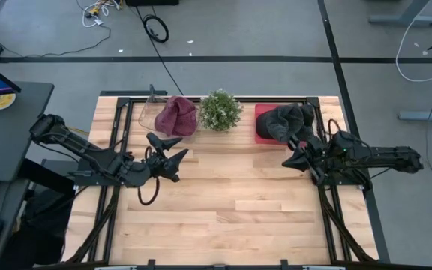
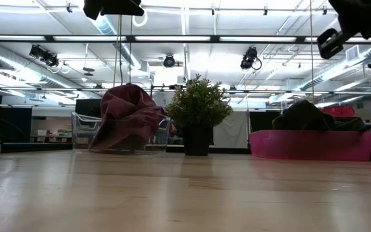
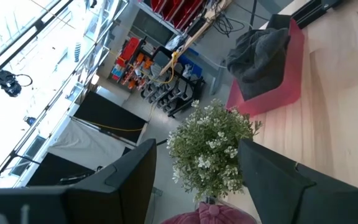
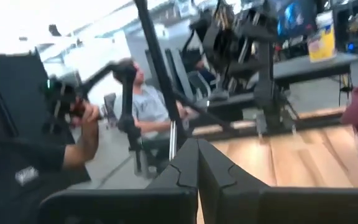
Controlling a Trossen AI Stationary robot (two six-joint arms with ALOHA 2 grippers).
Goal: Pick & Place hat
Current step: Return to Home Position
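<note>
Progress: all but wrapped up, by my read. The black caps (image 1: 287,120) sit heaped in the pink bin (image 1: 260,120) at the far right of the wooden table (image 1: 231,217), a maroon hat (image 1: 177,116) fills the clear bin (image 1: 145,116) at far left, and no hat lies loose on the boards.
What's left: only parking the arms, I'd judge; neither gripper carries anything.
Left gripper (image 1: 177,148): hovers over the table just in front of the clear bin, empty, its fingers (image 3: 135,180) partly open, with the plant framed between them in its wrist view.
Right gripper (image 1: 288,161): hangs just in front of the pink bin, fingers pressed together on nothing, tip to tip in its own wrist view.
Black caps, texture: soft dark fabric, slumped in a rumpled mound that rises above the bin's rim.
Pink bin, build: shallow, rectangular, straight-walled plastic with a slightly see-through look from table height.
Maroon hat, texture: limp cloth in heavy folds, draping over the clear bin's wall.
Clear bin, build: rigid, transparent, thin-walled.
Plant (image 1: 220,110): small and bushy with fine leaves in a dark pot, standing between the two bins.
Table, surface: pale wood planks, smooth with a faint sheen.
</note>
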